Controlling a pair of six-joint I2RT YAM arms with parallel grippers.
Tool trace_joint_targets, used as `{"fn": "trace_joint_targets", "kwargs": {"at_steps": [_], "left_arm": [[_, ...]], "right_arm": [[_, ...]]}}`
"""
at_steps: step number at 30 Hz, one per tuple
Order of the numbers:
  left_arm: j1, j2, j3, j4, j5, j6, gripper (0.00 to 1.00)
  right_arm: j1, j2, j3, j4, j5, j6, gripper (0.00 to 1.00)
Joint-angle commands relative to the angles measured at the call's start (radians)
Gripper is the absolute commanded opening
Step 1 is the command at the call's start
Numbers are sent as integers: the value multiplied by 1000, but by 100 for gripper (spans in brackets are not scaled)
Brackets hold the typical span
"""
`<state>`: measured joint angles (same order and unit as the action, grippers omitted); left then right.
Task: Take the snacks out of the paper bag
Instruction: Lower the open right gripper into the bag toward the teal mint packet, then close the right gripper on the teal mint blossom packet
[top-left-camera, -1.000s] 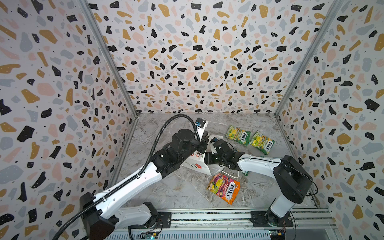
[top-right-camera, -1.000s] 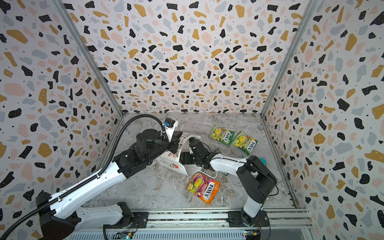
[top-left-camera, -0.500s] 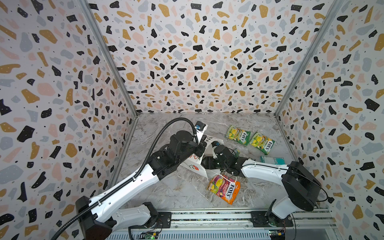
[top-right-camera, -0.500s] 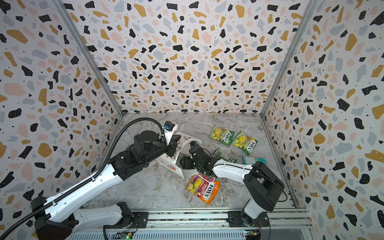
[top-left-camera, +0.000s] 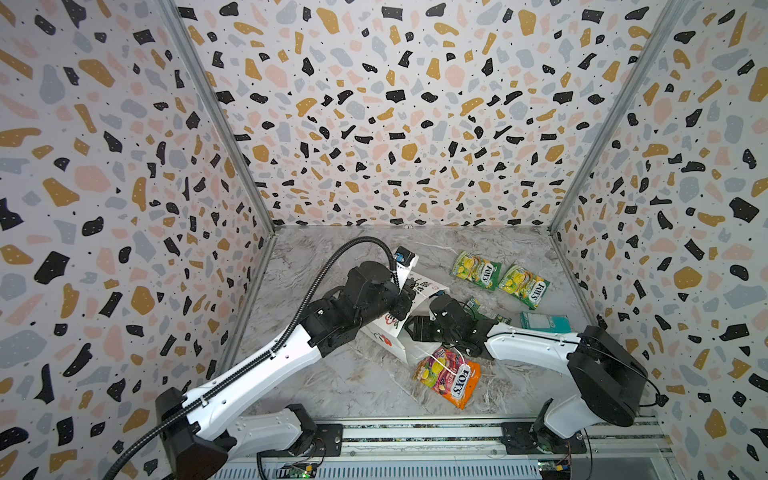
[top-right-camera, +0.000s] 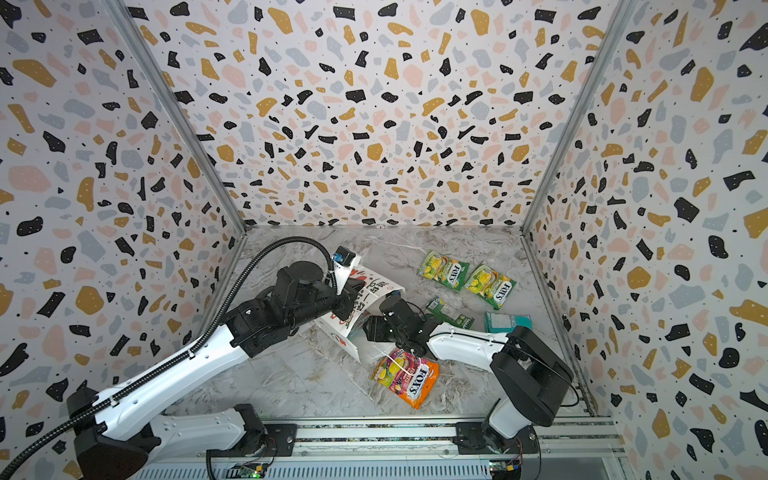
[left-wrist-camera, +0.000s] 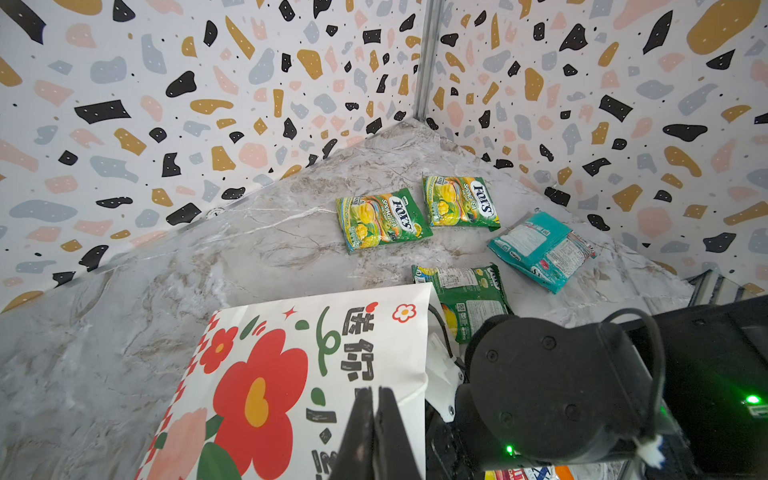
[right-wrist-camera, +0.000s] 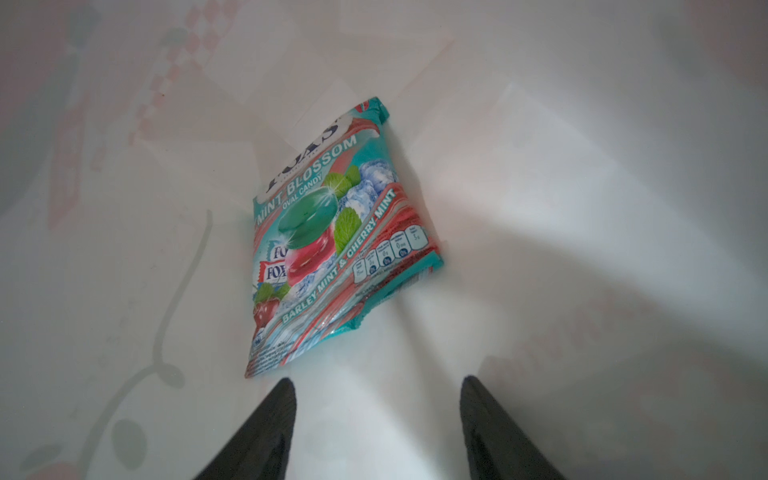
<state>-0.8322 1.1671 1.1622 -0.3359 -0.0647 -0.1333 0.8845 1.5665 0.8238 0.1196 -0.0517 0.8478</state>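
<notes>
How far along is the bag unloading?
Done: five pouches out on the table: two green-yellow pouches, darker green pouch, teal pouch, orange pouch. In hand: left tool shut on the paper bag edge, right tool open inside the bag, short of the teal-pink pouch. Left: grip that one and pull it out; nothing else shows inside from this view.

Right pincer (right-wrist-camera: 378, 382): we log it moved toward the front at the mouth of the white paper gift bag with red flower print (top-left-camera: 392, 343). Right arm (top-left-camera: 532, 338) swung lower, uncovering the flat teal pouch (top-left-camera: 544, 322) on the counter (top-left-camera: 332, 382).
</notes>
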Motion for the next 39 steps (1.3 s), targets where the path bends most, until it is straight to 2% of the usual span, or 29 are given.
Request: {"fn": "trace_joint_targets", "kwargs": {"at_steps": [1, 10, 22, 34, 39], "left_arm": [[3, -4, 36, 60, 2, -56, 0], [3, 2, 36, 163, -76, -172, 0], [3, 32, 48, 228, -1, -229, 0], [3, 18, 45, 244, 13, -246, 0], [2, 10, 42, 239, 14, -243, 0]], "right_arm": [[5, 26, 39, 5, 2, 39, 64], [4, 75, 61, 62, -50, 46, 61], [4, 183, 157, 38, -58, 63, 60], [-22, 248, 181, 126, -27, 147, 47], [-26, 290, 199, 160, -37, 156, 32]]}}
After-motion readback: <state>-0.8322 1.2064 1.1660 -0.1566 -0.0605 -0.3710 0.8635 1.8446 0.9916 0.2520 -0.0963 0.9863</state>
